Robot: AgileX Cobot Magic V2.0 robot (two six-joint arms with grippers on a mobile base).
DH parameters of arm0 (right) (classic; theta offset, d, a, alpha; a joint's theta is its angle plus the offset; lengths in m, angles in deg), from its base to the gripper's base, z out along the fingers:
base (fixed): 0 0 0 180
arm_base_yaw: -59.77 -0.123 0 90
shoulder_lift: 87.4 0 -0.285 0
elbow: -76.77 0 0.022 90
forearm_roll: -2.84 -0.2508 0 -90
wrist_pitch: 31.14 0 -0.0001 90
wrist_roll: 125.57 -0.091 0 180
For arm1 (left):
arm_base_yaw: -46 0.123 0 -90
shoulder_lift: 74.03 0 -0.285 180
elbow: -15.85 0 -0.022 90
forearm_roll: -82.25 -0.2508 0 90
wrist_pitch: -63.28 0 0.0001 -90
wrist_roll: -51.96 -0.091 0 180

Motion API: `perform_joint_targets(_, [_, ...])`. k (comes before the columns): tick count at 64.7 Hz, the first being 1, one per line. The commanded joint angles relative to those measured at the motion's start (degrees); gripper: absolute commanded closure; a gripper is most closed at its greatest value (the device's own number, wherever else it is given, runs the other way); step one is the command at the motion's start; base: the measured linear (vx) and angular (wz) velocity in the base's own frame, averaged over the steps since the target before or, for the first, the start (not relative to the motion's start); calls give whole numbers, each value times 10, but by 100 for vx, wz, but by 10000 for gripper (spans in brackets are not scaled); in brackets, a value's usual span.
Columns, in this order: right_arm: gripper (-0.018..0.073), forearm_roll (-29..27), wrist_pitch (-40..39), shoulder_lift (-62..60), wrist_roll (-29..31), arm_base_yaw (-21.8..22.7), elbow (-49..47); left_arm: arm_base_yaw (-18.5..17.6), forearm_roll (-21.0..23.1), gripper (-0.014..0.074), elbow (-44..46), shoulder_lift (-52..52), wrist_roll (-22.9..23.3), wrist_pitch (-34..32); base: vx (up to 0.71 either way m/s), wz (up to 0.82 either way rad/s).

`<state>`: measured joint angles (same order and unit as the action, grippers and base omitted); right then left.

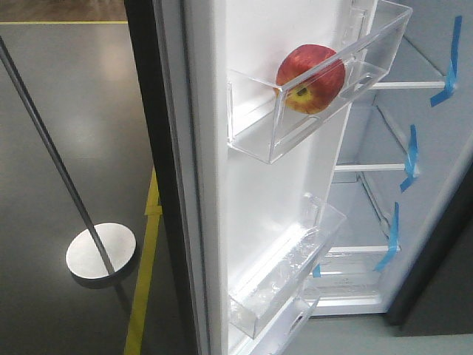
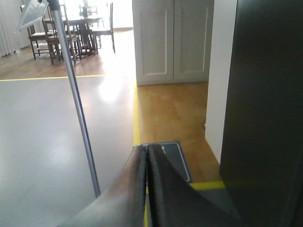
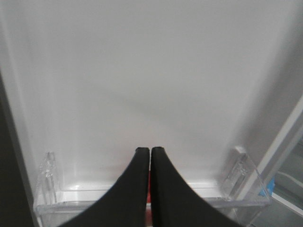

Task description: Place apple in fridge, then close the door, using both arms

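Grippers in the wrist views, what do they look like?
Left gripper: two smooth, dark grey fingers, broad at the base and curving to narrow tips. Right gripper: the same shape, matte black, with blunt squared tips. No cables or markings show.

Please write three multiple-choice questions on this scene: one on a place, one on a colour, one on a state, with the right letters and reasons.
1. Where is the apple? A. on a glass shelf B. in the upper door bin C. on the floor
2. What colour are the tape strips in the fridge? A. green B. red C. blue
3. How is the door? A. open B. shut C. taken off
1 B: it lies in that clear bin. 2 C: all look blue. 3 A: its inner face shows.
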<state>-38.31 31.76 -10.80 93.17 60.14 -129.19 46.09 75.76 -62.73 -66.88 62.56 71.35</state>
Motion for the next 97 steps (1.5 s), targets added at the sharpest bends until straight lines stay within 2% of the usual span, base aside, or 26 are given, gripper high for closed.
perform_joint_targets(1, [564, -1, -68, -80, -10, 3, 67, 0, 3, 602, 10, -9, 47, -70, 0, 0])
perform_joint_targets(5, [564, -1, -83, -137, -11, 2, 146, 0, 3, 602, 11, -9, 88, -81, 0, 0])
perform_joint_targets(12, [564, 0, -102, -239, -12, 2, 260, 0, 3, 602, 11, -9, 133, -102, 0, 0])
perform_joint_targets(21, [564, 35, -107, -366, -49, 2, 388, 0, 3, 602, 11, -9, 143, -105, 0, 0])
perform_joint_targets(31, [564, 113, -107, -500, -124, 2, 497, 0, 11, 602, 13, -9, 162, -134, 0, 0])
perform_joint_targets(34, [564, 133, -107, -528, -147, 2, 522, 0, 31, 602, 15, -9, 192, -149, 0, 0])
perform_joint_targets(42, [564, 177, -98, -598, -190, 2, 570, 0, 124, 602, 15, -9, 285, -199, 0, 0])
perform_joint_targets(47, [564, 186, -85, -623, -201, 2, 590, 0, 165, 602, 15, -9, 318, -219, 0, 0])
perform_joint_targets(51, [564, 186, -76, -633, -201, 2, 600, 0, 184, 602, 15, -9, 321, -229, 0, 0])
perform_joint_targets(59, [564, 184, -67, -634, -201, 2, 603, 0, 184, 602, 15, -9, 321, -253, 0, 0])
perform_joint_targets(62, [564, 184, -69, -634, -201, 2, 603, 0, 184, 602, 15, -9, 336, -270, 0, 0])
perform_joint_targets(66, [564, 184, -69, -634, -201, 2, 603, 0, 184, 602, 15, -9, 383, -305, 0, 0])
perform_joint_targets(81, [564, 184, -69, -634, -201, 2, 603, 0, 176, 602, 25, -9, 650, -475, 0, 0])
perform_joint_targets(84, [564, 184, -69, -634, -201, 2, 603, 0, 157, 602, 47, -7, 687, -476, 0, 0])
perform_joint_targets(87, [564, 183, -69, -634, -201, 2, 603, 0, 132, 602, 78, -4, 705, -469, 0, 0])
perform_joint_targets(97, [564, 173, -69, -634, -201, 2, 603, 0, 21, 602, 218, 45, 701, -425, 0, 0])
